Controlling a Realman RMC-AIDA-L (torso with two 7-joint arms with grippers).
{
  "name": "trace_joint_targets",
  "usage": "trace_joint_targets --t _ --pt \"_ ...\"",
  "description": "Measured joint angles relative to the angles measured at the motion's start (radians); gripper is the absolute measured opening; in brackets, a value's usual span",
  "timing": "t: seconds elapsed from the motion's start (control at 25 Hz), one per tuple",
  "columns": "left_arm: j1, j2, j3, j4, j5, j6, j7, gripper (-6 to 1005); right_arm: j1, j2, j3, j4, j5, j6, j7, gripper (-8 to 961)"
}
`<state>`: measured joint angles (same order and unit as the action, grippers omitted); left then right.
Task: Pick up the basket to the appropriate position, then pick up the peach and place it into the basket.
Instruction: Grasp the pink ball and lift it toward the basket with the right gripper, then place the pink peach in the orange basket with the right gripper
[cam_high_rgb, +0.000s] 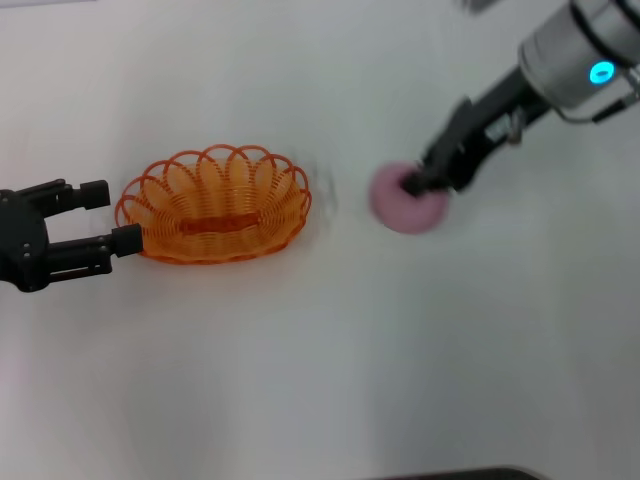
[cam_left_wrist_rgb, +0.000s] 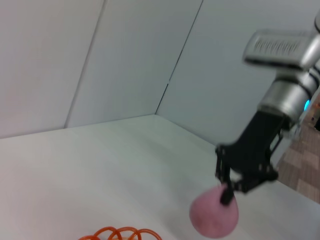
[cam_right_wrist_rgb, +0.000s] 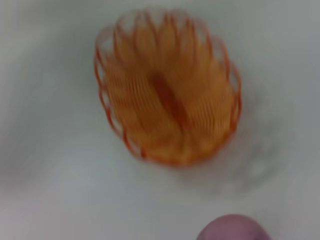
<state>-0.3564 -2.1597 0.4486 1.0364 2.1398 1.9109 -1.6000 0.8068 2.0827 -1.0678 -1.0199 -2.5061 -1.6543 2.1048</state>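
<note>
Peach (cam_high_rgb: 407, 205) in the grip of the right claw (cam_high_rgb: 428, 182), pinched near its top, right of the orange basket (cam_high_rgb: 215, 203) on the white table (cam_high_rgb: 320, 380). From the left wrist camera the dark fingers (cam_left_wrist_rgb: 226, 196) bite into the pink fruit's upper side; whether it sits on the table or has just cleared it cannot be told from these views. The basket stands upright and holds nothing, its long side running across the robot's front, apart from the peach. At its left end the left claw (cam_high_rgb: 98, 218) is spread wide, its lower finger touching or just beside the scalloped rim, closing on nothing. The basket looks already placed, so the step in hand appears to be the pick-up of the peach. Next, the right arm would need to carry the fruit leftward over the rim, lower it above the basket's middle and let go there, with the left claw keeping clear.
</note>
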Motion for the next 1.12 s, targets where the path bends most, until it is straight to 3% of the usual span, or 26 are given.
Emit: trace_joint_targets --t 0.24,0.64,0.72,0.84,1.12 --pt "0.001 -0.001 -0.001 -0.003 0.0 -0.001 0.0 838 -0.004 0.003 0.076 0.003 0.234 0.055 -0.114 51" --pt "-0.01 0.001 0.001 -0.029 0.0 -0.006 0.0 837 0.039 0.016 -0.088 0.421 0.701 0.388 -0.44 50" --pt "-0.012 0.001 0.005 -0.03 0.0 -0.01 0.0 837 0.043 0.017 -0.112 0.444 0.74 0.403 -0.464 52" --pt "-0.013 0.001 0.008 -0.03 0.0 -0.013 0.0 837 0.045 0.019 -0.168 0.469 0.807 0.443 -0.476 154" --pt "-0.013 -0.001 0.008 -0.036 0.0 -0.015 0.0 836 0.038 0.018 -0.176 0.472 0.823 0.444 -0.478 344"
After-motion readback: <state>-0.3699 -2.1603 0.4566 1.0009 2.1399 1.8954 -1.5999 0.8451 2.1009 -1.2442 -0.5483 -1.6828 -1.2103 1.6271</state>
